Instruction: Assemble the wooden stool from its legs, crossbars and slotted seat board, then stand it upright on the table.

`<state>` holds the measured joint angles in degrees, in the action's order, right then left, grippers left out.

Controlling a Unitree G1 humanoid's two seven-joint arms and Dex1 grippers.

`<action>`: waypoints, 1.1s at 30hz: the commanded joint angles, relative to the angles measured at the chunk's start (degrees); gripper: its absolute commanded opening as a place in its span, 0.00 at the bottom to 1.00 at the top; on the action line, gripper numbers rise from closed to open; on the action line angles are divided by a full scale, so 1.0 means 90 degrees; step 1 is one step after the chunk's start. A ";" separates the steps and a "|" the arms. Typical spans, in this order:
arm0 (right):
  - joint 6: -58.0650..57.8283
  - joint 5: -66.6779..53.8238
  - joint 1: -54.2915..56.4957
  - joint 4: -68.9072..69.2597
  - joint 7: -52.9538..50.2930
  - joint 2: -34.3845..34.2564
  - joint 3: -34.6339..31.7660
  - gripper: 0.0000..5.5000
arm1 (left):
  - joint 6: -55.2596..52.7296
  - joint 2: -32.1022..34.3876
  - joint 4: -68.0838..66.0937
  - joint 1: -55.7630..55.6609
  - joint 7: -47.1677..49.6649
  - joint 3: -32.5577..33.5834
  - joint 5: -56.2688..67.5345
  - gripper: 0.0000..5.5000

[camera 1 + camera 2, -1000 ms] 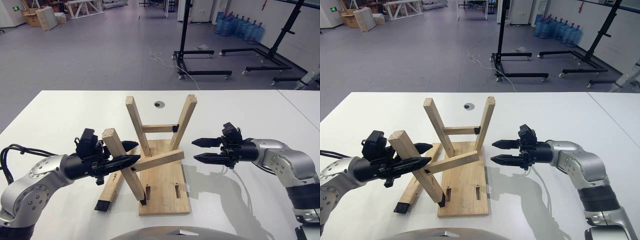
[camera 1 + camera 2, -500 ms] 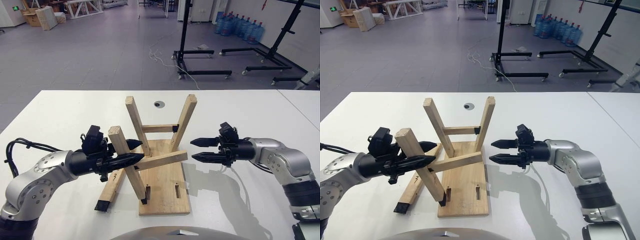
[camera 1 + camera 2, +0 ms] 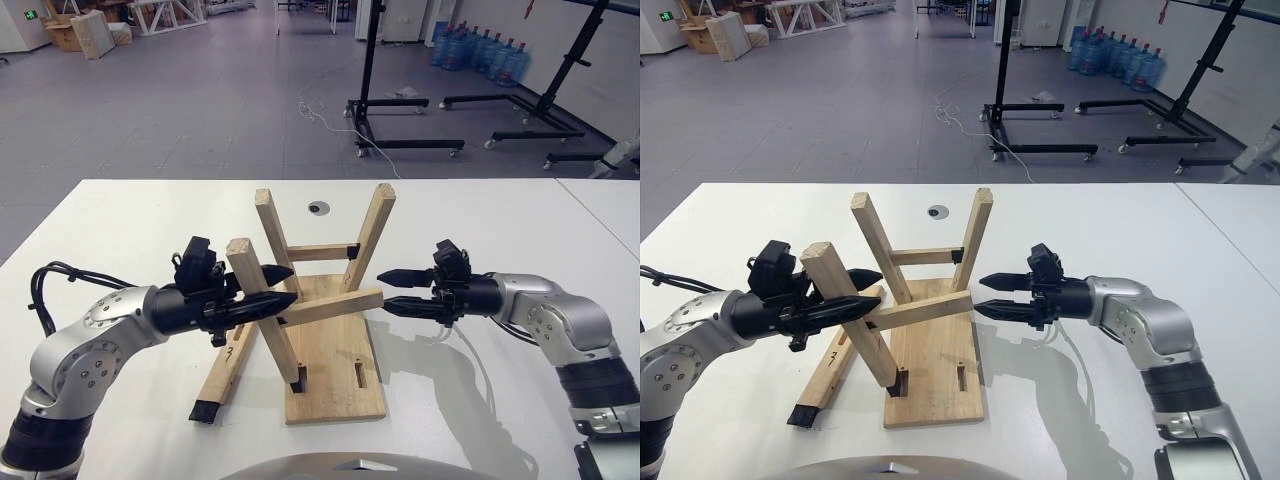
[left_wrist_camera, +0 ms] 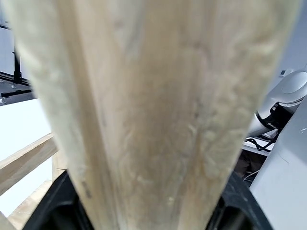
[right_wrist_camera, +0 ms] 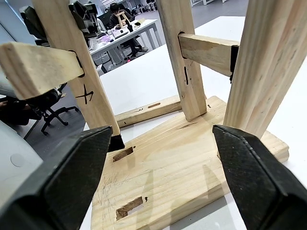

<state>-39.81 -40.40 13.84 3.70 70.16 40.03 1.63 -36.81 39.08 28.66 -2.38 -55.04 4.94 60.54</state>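
The slotted seat board [image 3: 345, 385] lies flat on the white table. Two legs [image 3: 272, 240] [image 3: 372, 235] joined by a crossbar [image 3: 320, 252] stand in its far slots. My left gripper [image 3: 272, 288] is shut on a third leg [image 3: 250, 270], which leans with its foot at a near slot [image 3: 298, 380]. This leg's wood [image 4: 144, 110] lies close before the left wrist camera. A crossbar [image 3: 335, 304] juts from that leg toward my right gripper [image 3: 382, 292], which is open with its tips just at the bar's free end. A fourth leg [image 3: 218, 385] lies left of the board.
A small round hole [image 3: 318, 208] sits in the table behind the stool. Black wheeled stands [image 3: 400, 110] are on the floor beyond the far edge. Another table [image 3: 610, 205] adjoins on the right. The right wrist view shows the board's slots [image 5: 125, 153].
My left gripper has swung the held leg right and more upright, its foot nearing the near slot. The right gripper has moved left to the crossbar's end. The board has turned slightly.
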 commanded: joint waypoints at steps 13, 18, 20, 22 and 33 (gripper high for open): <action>0.0066 0.0102 0.0124 -0.0043 -0.0446 -0.0236 -0.0149 0.70 | 0.0169 0.0084 -0.0551 -0.0505 -0.0244 -0.0967 -0.1552 0.37; 0.0022 0.0008 0.0053 0.0066 -0.0566 -0.0346 -0.0214 0.70 | 0.0523 0.0256 -0.0282 -0.0439 -0.0125 -0.0836 -0.1947 0.37; 0.0056 0.0037 0.0056 0.0049 -0.0642 -0.0379 -0.0255 0.70 | 0.0655 0.0374 -0.0085 -0.0321 -0.0085 -0.0722 -0.2115 0.37; 0.0094 0.0083 0.0112 -0.0035 -0.0732 -0.0413 -0.0308 0.70 | 0.0851 0.0561 0.0106 -0.0105 -0.0112 -0.0783 -0.2484 0.37; 0.0078 0.0095 0.0329 -0.0205 -0.0727 -0.0428 -0.0256 0.70 | 0.1931 0.0988 -0.0248 0.0326 -0.0285 -0.1860 -0.3961 0.37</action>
<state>-39.53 -40.45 15.11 2.60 63.66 36.30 -0.44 -17.94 45.43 30.87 -2.30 -57.72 -7.24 34.50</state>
